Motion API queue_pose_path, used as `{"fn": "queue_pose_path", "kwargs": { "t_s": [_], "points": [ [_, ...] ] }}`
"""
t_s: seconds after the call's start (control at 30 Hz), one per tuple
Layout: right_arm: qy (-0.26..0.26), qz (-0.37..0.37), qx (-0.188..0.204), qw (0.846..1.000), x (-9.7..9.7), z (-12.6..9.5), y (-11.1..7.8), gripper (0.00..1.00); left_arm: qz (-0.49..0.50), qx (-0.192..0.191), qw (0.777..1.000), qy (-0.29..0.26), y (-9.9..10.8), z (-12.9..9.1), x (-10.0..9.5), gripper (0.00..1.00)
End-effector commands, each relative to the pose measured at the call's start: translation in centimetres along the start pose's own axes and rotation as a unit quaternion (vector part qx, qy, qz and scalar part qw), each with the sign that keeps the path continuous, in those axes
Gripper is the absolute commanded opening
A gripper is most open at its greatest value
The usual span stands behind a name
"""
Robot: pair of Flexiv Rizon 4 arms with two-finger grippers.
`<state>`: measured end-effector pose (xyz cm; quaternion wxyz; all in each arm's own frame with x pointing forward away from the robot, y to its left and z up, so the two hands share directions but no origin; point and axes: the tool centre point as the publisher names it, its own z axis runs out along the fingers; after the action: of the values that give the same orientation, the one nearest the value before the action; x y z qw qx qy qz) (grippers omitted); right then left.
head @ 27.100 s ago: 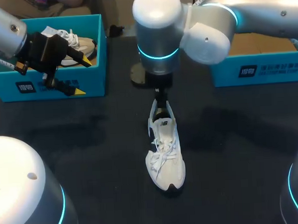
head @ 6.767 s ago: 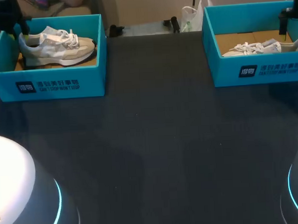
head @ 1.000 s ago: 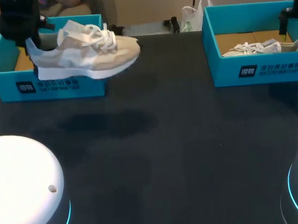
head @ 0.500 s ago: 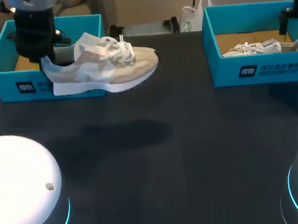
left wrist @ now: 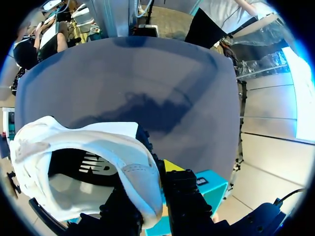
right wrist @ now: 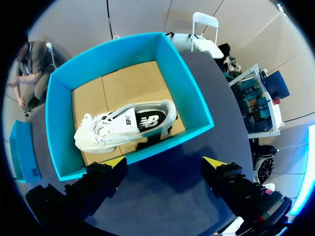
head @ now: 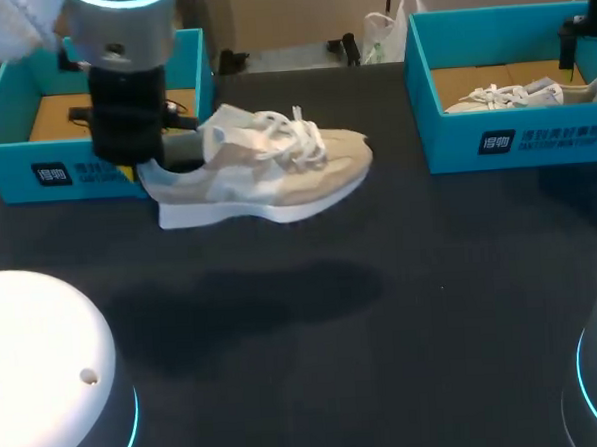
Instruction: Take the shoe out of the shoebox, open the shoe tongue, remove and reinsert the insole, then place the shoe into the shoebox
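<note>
The left pincer (left wrist: 153,183) was clamped on the heel collar of the beige sneaker (head: 276,170), one finger down inside the opening and the other on the outer side of the heel; the shoe hung clear of the table (head: 386,359), roughly level, with its toe reaching out sideways from the pincer and its shadow on the cloth beneath. The emptied shoebox (head: 35,172) stood just behind the pincer. Carried level from one end by a heel pinch alone, the sneaker looked light; the padded collar and heel counter seemed stiff enough to take that grip, whereas the suede-and-mesh upper, tongue and loose white laces would likely give and fold under the fingers. Held this far from its middle, it could swing or sag at the toe, so setting it sole-down on the table seemed the sensible thing to do before anything else. For the tongue, its top edge above the laces looked like the natural place to pinch; the insole, thin and floppy by my guess, would best be taken at its heel end through the opening while the other arm steadied the shoe. The right pincer (right wrist: 165,169) hung with its fingers spread wide, holding nothing, above the other shoebox (right wrist: 189,101); a white sneaker (right wrist: 123,125) stood upright in there.
</note>
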<state>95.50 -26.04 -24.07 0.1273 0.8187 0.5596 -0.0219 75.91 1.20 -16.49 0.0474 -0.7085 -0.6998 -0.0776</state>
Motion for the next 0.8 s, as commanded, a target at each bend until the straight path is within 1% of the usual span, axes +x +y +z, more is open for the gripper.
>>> {"fn": "queue_pose_path", "kwargs": {
  "t_s": [0.03, 0.17, 0.23, 0.37, 0.53, 0.67, 0.8],
  "points": [
    [0.001, 0.0, 0.0, 1.0, 0.0, 0.0, 0.0, 1.0, -0.008, 0.008, 1.0, 0.004, 0.2, 0.1, -2.4, 0.0],
    [0.001, 0.0, 0.0, 1.0, 0.0, 0.0, 0.0, 1.0, -0.003, 0.02, 1.0, 0.001, -0.6, 0.5, -4.0, 0.0],
    [0.001, 0.0, 0.0, 1.0, 0.0, 0.0, 0.0, 1.0, -0.008, 0.012, 1.0, -0.002, -1.2, 0.6, -4.6, 0.0],
    [0.001, 0.0, 0.0, 1.0, 0.0, 0.0, 0.0, 1.0, 0.0, 0.015, 1.0, -0.002, -2.0, 0.9, -5.8, 0.0],
    [0.001, 0.0, 0.0, 1.0, 0.0, 0.0, 0.0, 1.0, 0.011, 0.023, 1.0, 0.002, -2.2, 1.8, -7.2, 0.0],
    [0.001, 0.0, 0.0, 1.0, 0.0, 0.0, 0.0, 1.0, 0.009, 0.019, 1.0, 0.006, -2.5, 2.5, -8.4, 0.0],
    [0.001, 0.0, 0.0, 1.0, 0.0, 0.0, 0.0, 1.0, 0.007, 0.012, 1.0, 0.008, -2.6, 2.8, -8.7, 0.0]
  ]
}}
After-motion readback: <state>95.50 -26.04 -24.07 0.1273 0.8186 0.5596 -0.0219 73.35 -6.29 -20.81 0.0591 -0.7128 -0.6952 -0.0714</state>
